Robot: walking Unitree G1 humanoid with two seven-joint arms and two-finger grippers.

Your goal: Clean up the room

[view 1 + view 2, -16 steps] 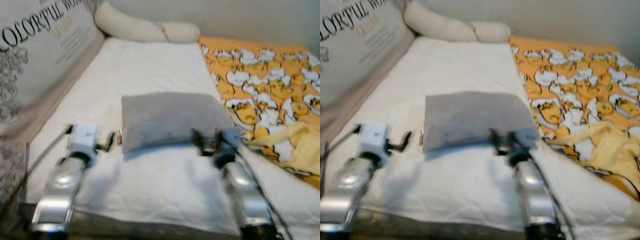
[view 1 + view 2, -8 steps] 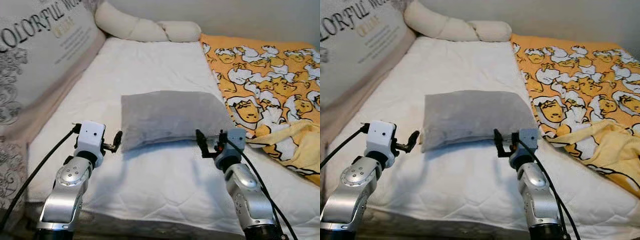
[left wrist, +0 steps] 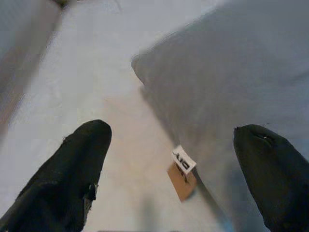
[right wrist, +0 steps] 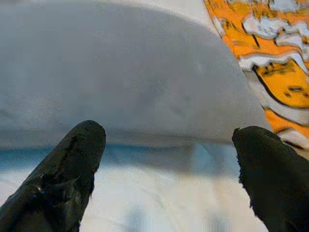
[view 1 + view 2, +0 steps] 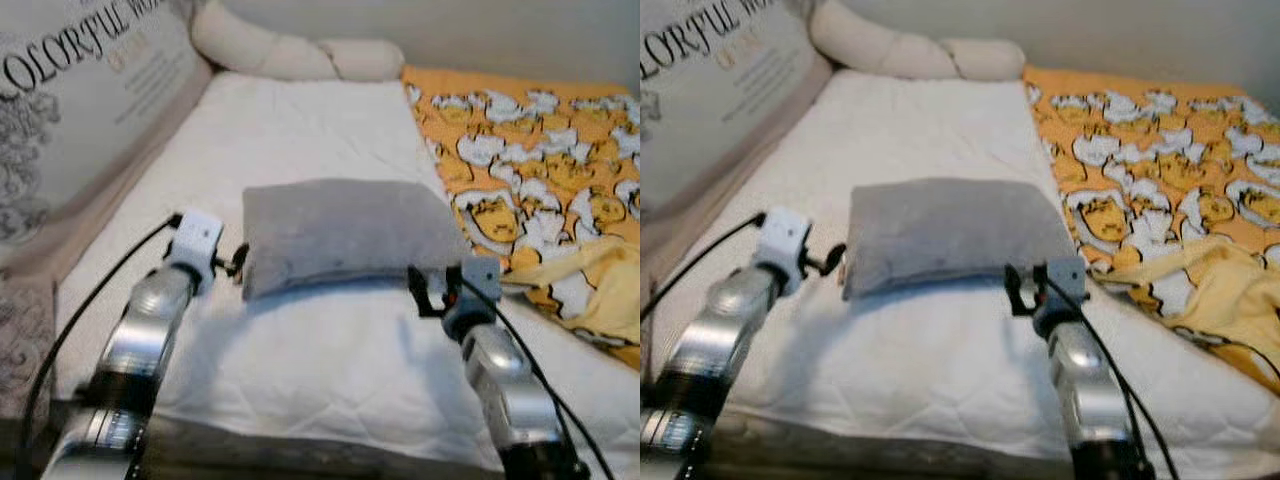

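Both arms out low over the near edge of the bed (image 5: pixel 330 400), 2 grippers flanking the grey pillow (image 5: pixel 340 235). Right gripper (image 5: pixel 432 290) sits just short of the pillow's near right corner, fingers spread wide and holding nothing; right wrist view has the pillow's long front seam running straight across the gap between the 2 black tips. Left gripper (image 5: pixel 232 262) is just beside the pillow's left end, also spread and empty; in the left wrist view 1 fingertip (image 3: pixel 79 159) is over bare sheet and the other overlaps the grey fabric, with a small paper tag (image 3: pixel 182 170) at the pillow's edge between them. Pillow lies flat, roughly mid-bed, right end touching or just overlapping the orange cartoon-print blanket (image 5: pixel 540 170). My read: the step is a 2-handed pickup of this pillow. To do it well I'd push both grippers forward evenly so each bites a good fold of fabric, not just the seam or the tag, and close them together so the pillow lifts level. Soft filling will sag between grips, so lift high before carrying. Watch that the right fingers don't snag the blanket edge. Further back, a large printed cushion (image 5: pixel 80 110) leans along the left side and a cream bolster (image 5: pixel 290 55) lies at the head, the likely place for the pillow
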